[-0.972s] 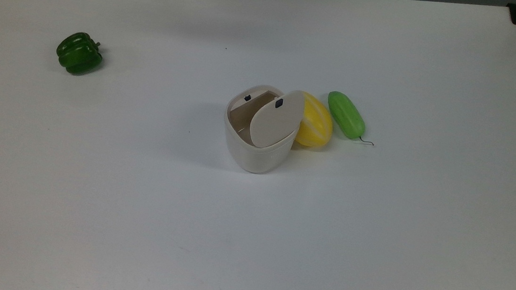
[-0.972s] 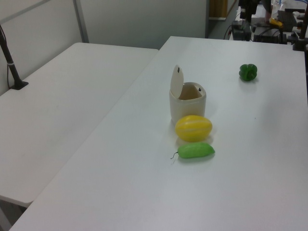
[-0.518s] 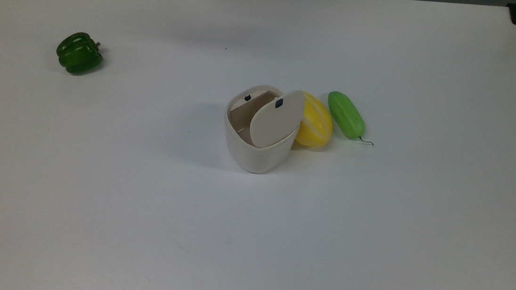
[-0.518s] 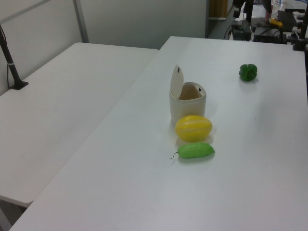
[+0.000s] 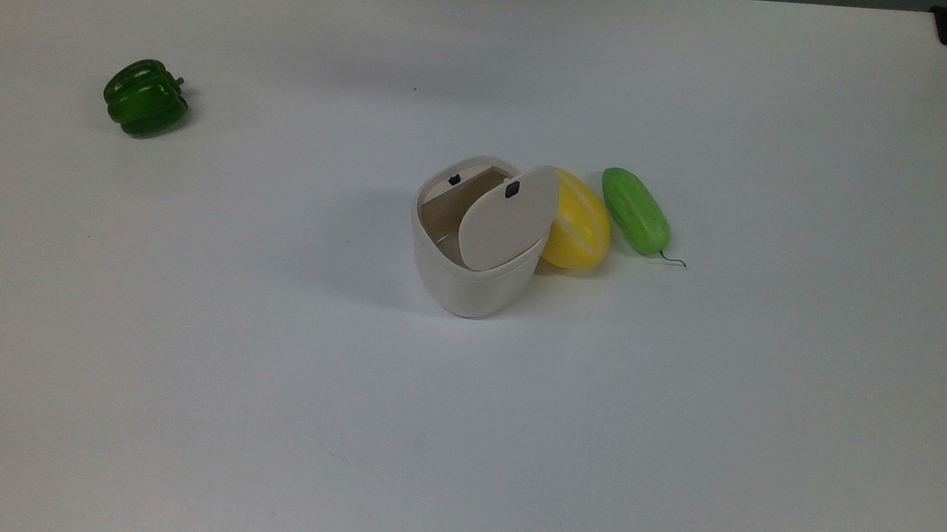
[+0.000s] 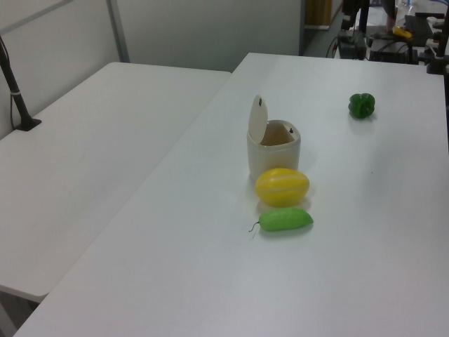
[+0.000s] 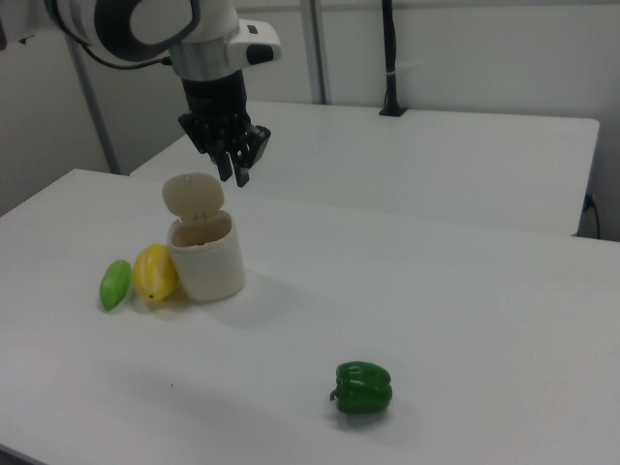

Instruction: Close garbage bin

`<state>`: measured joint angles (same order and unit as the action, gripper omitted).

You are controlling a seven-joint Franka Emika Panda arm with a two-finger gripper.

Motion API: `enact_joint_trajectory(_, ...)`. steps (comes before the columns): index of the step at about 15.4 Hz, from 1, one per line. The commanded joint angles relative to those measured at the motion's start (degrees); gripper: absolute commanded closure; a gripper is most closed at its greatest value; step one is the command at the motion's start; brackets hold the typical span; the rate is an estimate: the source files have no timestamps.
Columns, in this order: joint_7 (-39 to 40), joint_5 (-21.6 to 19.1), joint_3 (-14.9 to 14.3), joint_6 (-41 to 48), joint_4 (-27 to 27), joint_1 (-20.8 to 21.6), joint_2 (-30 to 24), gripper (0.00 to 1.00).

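Observation:
The garbage bin (image 5: 471, 287) is a small beige tub near the middle of the white table. Its hinged lid (image 5: 508, 217) stands raised with a small black square mark near the top, and the inside shows. In the left view the bin (image 6: 273, 151) has its lid (image 6: 257, 119) upright on the left view's left side. In the right view the bin (image 7: 205, 257) stands with the lid (image 7: 193, 194) tilted up. My gripper (image 7: 237, 172) hangs in the air pointing down, well away from the bin and outside the top view, touching nothing.
A yellow melon (image 5: 580, 222) touches the bin on the top view's right, and a green cucumber (image 5: 635, 210) lies beyond it. A green pepper (image 5: 146, 98) sits far to the top view's left. A second white table (image 6: 105, 140) adjoins on the left view's left.

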<state>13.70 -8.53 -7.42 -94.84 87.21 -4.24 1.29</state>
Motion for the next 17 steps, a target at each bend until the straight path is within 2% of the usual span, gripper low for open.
enact_joint_trajectory(1,7.47,-2.37,-1.1,-1.05,0.42,0.37,-0.59,0.94)
enact_joint_trajectory(2,9.66,-2.37,-1.1,-1.05,0.42,0.46,-0.59,1.0)
enact_joint_trajectory(3,12.03,-2.89,-1.1,-0.79,0.42,0.55,-0.5,1.0)
enact_joint_trajectory(5,13.28,-6.4,-1.36,-0.43,0.42,0.55,-0.58,1.0)
enact_joint_trajectory(8,15.29,-7.29,-1.45,-0.61,0.42,0.55,-0.32,1.0)
enact_joint_trajectory(11,24.07,-9.13,-2.16,-0.35,0.59,0.55,-0.23,1.0)
enact_joint_trajectory(13,26.2,-10.45,-2.16,-0.43,0.77,0.55,0.03,1.0)
enact_joint_trajectory(17,30.24,-17.56,-2.59,-1.05,0.94,1.25,1.43,1.0)
